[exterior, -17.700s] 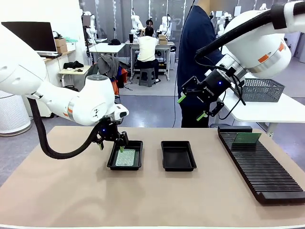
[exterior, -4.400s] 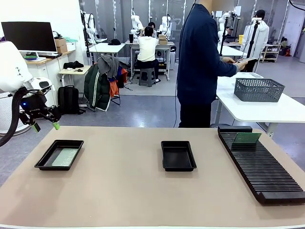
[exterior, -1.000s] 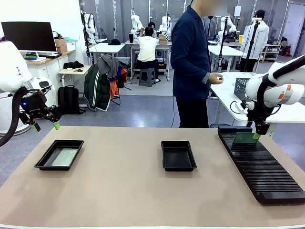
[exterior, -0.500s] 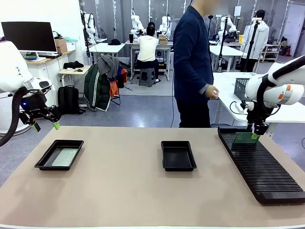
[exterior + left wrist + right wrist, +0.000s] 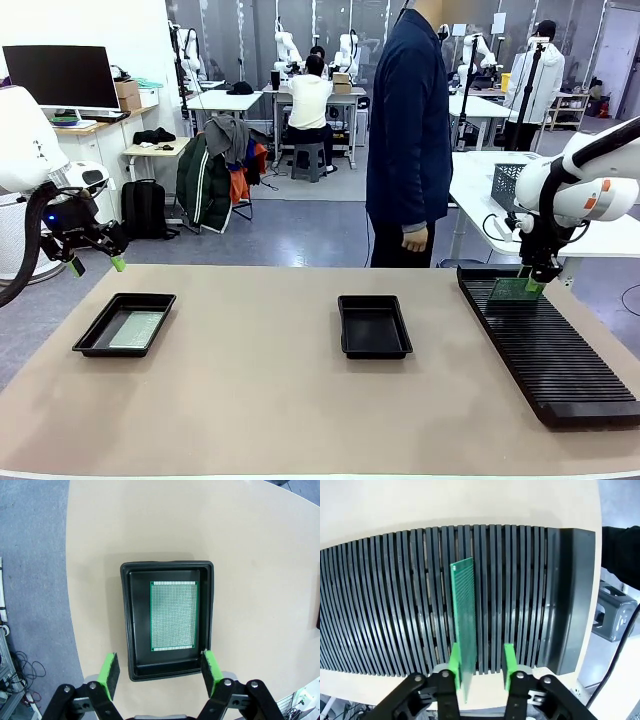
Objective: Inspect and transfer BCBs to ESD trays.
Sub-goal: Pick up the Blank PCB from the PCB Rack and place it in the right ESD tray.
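While my right gripper [image 5: 481, 660] straddles the upright board [image 5: 464, 610] in the rack [image 5: 395, 605], one pad [image 5: 454, 662] touching, other clear, unclamped, my left gripper [image 5: 160, 672] hangs spread wide over the tray [image 5: 127, 630] holding a second board [image 5: 173, 615].

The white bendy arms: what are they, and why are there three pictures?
They are two robot arms at a brown table. The big picture looks across it at a person. The other two come from cameras on each wrist. Two black trays lie there: the left tray holds a flat green board, and the middle tray looks empty. At the right lies a long black slotted rack. The left pincer hangs open in the air near the left tray. The right pincer reaches around a second green board standing in the rack, not gripping it yet.
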Available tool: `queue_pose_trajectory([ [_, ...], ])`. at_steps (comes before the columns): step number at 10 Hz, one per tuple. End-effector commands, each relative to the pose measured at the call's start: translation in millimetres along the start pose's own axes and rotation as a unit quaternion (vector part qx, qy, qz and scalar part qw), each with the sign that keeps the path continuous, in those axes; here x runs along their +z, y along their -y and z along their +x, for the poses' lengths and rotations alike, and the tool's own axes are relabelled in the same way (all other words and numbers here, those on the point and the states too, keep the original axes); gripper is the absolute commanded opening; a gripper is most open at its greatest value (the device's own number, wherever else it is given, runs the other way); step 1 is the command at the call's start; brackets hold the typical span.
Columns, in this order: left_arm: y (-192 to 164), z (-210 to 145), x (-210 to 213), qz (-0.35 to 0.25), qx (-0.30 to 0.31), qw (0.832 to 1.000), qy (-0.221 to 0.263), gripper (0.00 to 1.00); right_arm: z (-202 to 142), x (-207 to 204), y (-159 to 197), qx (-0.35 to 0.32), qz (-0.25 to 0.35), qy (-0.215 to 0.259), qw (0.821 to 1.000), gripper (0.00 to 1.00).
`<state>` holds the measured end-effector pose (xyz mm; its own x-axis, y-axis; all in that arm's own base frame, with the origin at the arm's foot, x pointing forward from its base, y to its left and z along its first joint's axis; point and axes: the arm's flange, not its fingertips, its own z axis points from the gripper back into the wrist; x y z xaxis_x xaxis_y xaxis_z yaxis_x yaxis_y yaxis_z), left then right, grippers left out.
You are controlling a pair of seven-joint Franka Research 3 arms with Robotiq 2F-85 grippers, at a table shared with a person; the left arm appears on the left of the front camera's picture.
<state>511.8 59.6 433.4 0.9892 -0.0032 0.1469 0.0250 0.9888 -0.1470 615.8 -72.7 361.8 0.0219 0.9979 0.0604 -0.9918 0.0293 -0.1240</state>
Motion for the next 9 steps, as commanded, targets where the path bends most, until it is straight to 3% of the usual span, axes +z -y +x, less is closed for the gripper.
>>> queue_pose_trajectory([
  [1,-1.2,-0.2,-1.2,-0.01,-0.005,1.0,0.006,0.87,-1.3,-3.3,-0.1,0.0,0.006,0.001,1.0,0.34],
  [2,-1.2,-0.2,-1.2,-0.01,-0.005,1.0,0.006,0.87,-1.1,-3.5,-0.6,0.001,0.007,0.0,1.0,0.17],
  [3,-1.2,-0.2,-1.2,-0.01,-0.005,1.0,0.006,0.87,-0.7,-3.0,-1.0,0.001,0.006,0.0,1.0,0.21],
  [4,-1.2,-0.2,-1.2,-0.01,-0.005,1.0,0.006,0.87,-0.8,-3.0,-0.9,0.001,0.007,0.001,1.0,0.04],
  [5,-1.2,-0.2,-1.2,-0.01,-0.005,1.0,0.006,0.87,-0.8,-3.4,-1.1,0.001,0.009,0.0,1.0,0.09],
  [6,-1.2,-0.2,-1.2,-0.01,-0.005,1.0,0.006,0.87,-1.7,-3.9,-1.2,0.0,0.013,-0.001,1.0,0.0],
  [9,-1.2,-0.2,-1.2,-0.01,-0.005,1.0,0.006,0.87,-2.1,-1.1,-0.4,-0.008,0.02,-0.001,1.0,0.0],
])
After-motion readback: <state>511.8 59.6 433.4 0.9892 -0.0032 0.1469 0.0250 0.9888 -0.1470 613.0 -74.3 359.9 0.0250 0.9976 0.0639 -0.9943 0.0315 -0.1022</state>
